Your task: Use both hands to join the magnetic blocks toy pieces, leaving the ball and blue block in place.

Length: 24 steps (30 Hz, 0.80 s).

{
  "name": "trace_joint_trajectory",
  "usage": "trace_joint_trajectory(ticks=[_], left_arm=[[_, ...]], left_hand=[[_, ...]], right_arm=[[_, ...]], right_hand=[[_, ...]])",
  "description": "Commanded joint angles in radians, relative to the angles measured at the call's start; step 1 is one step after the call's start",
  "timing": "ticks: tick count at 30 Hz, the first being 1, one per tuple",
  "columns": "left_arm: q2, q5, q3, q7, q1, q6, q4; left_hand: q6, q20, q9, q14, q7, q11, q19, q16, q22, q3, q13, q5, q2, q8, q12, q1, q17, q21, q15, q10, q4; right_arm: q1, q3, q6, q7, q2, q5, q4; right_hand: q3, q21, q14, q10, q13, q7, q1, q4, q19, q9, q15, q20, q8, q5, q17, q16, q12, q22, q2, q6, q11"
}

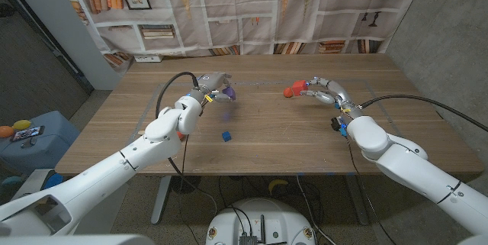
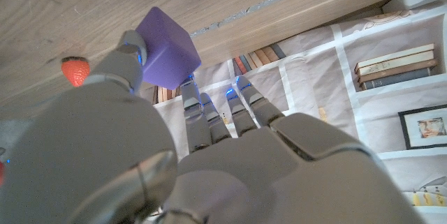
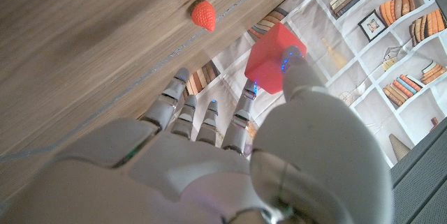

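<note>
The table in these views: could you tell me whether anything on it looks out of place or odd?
One thing stands out: a toy strawberry lies on the table, which the task never mentions. Otherwise things look orderly: the left hand holds a purple block, the right hand a red block, and the small blue block sits alone.

In the head view the purple block (image 1: pixel 229 91) is blurred and half hidden behind the left hand (image 1: pixel 211 86), and the red block (image 1: pixel 298 88) is mostly visible at the right hand's fingertips. A small red piece (image 1: pixel 181 133) on the worktop (image 1: pixel 259 146) near the left forearm is mostly hidden, too little to identify.
</note>
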<state>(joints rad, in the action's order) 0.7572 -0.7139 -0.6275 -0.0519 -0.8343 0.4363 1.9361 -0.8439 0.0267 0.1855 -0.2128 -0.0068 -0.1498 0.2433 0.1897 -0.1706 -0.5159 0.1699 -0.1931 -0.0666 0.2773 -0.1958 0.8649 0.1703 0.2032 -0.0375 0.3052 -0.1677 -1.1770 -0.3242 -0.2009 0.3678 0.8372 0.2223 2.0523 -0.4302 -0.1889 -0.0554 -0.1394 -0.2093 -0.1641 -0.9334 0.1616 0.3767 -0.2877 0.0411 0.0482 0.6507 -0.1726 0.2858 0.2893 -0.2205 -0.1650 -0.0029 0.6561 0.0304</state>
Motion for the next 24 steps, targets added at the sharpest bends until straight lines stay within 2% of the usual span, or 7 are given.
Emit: trace_joint_trajectory(ticks=[1, 8, 24], left_arm=[[-0.047, 0.147, 0.037, -0.115, -0.035, -0.006, 0.010], [-0.066, 0.220, 0.048, -0.172, -0.044, -0.021, 0.013], [-0.119, 0.422, 0.089, -0.284, -0.073, -0.136, -0.017]], left_hand=[[-0.136, -0.008, 0.004, -0.005, -0.070, 0.006, 0.005, -0.005, -0.004, 0.006, 0.004, -0.006, 0.018, 0.005, 0.001, 0.004, 0.001, -0.004, -0.057, 0.006, 0.001], [-0.142, -0.009, 0.005, -0.004, -0.069, 0.004, 0.003, -0.006, -0.004, 0.009, 0.004, -0.007, 0.022, 0.002, 0.001, 0.005, 0.001, -0.005, -0.053, 0.010, 0.001], [-0.145, -0.013, 0.006, -0.004, -0.059, 0.006, 0.008, -0.007, -0.005, 0.015, 0.004, -0.008, 0.030, -0.007, 0.003, 0.007, 0.001, -0.004, -0.047, 0.010, 0.001]], right_arm=[[-0.004, 0.007, 0.087, -0.014, -0.030, 0.022, -0.033], [-0.006, 0.009, 0.119, -0.022, -0.041, 0.028, -0.040], [0.009, 0.004, 0.222, -0.062, -0.093, 0.079, -0.094]], right_hand=[[0.004, -0.004, 0.000, -0.014, -0.001, -0.058, -0.009, -0.001, 0.009, -0.041, 0.000, -0.003, 0.085, -0.007, 0.003, 0.003, 0.004, -0.004, 0.026, 0.108, 0.003], [0.005, -0.004, 0.000, -0.013, -0.001, -0.059, -0.011, -0.001, 0.010, -0.041, 0.000, -0.006, 0.085, -0.007, 0.004, 0.003, 0.004, -0.004, 0.029, 0.108, 0.003], [0.010, -0.008, -0.008, -0.026, -0.001, -0.058, -0.014, -0.001, 0.024, -0.030, -0.007, -0.007, 0.077, -0.009, 0.006, 0.007, 0.001, -0.005, 0.038, 0.104, 0.005]])
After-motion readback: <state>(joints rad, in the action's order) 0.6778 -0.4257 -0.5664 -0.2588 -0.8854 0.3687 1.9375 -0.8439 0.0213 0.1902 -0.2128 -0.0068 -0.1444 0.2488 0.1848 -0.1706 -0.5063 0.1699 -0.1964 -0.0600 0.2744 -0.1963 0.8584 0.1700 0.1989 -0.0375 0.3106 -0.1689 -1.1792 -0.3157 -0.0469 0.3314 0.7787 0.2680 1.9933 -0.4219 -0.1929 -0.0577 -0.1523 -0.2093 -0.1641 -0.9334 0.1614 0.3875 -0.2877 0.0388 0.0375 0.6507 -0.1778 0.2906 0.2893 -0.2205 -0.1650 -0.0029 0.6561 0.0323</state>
